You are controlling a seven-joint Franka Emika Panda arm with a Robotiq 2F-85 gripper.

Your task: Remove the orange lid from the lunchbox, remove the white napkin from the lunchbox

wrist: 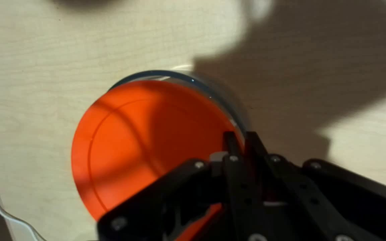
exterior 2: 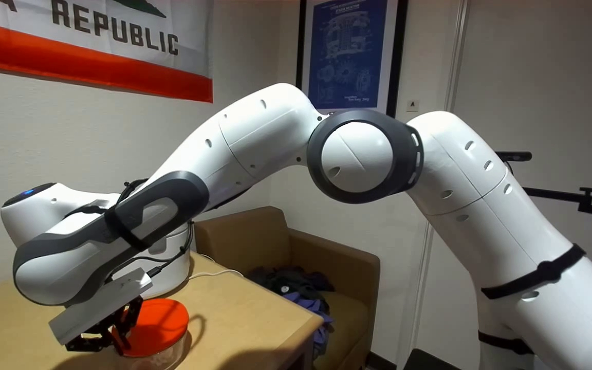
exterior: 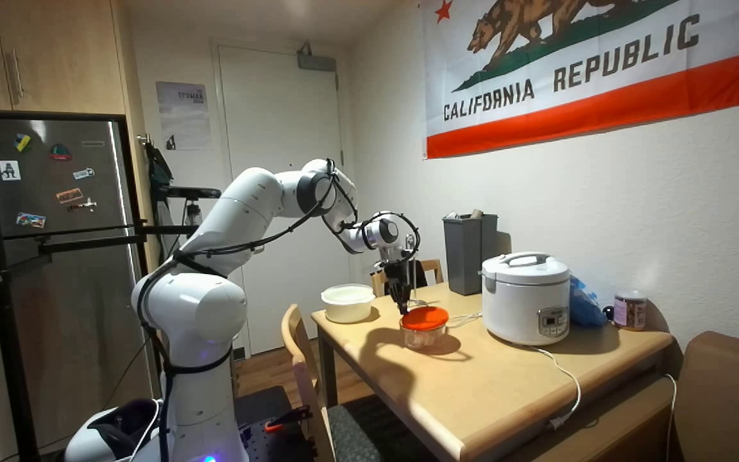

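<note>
Gripper (wrist: 241, 137) drawn together, edge of the orange lid (wrist: 139, 140) pinched between its tips.
I find the lid atop the lunchbox (exterior: 422, 339), a crescent of the container's rim showing beside it; whether it is fully unseated I cannot tell. I judge it light, thin and flexible, possibly slick. The rim is the proper hold, though one pinch point could let it swivel or droop. Beyond, on the table (exterior: 472, 385), stands the rice cooker (exterior: 520, 305).

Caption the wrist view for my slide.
Hand closed on the edge of the lid, the lunchbox showing a crescent of rim beyond it.
</note>
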